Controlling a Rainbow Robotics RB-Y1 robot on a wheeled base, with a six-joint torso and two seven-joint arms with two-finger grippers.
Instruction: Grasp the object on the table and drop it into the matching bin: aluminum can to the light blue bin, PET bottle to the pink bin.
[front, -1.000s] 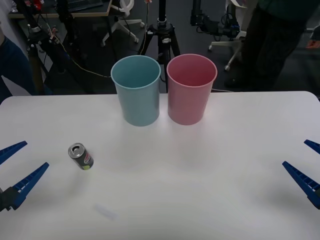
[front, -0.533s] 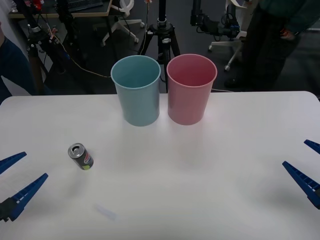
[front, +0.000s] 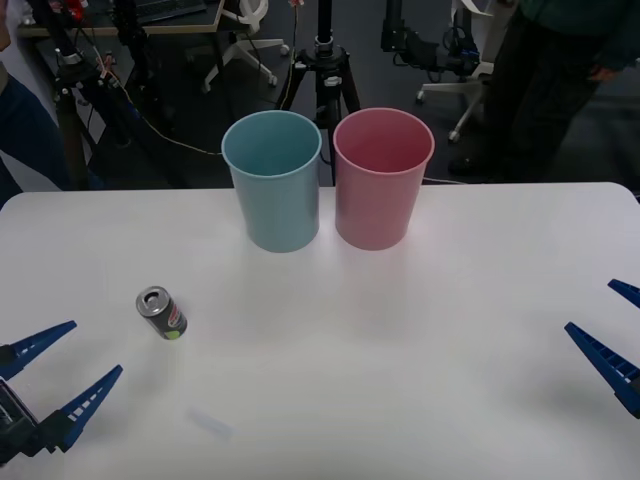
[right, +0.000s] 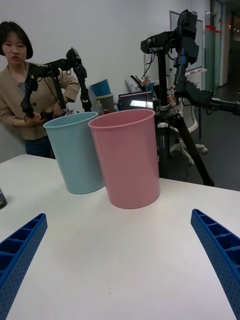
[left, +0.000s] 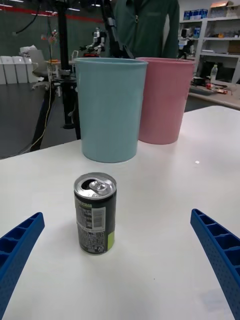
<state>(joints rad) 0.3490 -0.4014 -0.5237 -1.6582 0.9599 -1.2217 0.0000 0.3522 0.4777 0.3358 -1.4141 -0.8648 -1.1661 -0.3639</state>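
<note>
Can upright on tabletop; both bins side by side.

We find the aluminum can (front: 162, 313) standing on the tabletop (front: 400, 350), well short of the light blue bin (front: 272, 180) and the pink bin (front: 383, 178); bin contents unseen. Left end effector (front: 55, 375) near the can, fingers apart; right end effector (front: 622, 335) likewise spread, unladen.

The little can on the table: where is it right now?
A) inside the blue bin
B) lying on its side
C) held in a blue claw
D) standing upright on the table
D: the can stands upright on the table, silver top up, untouched.
</note>
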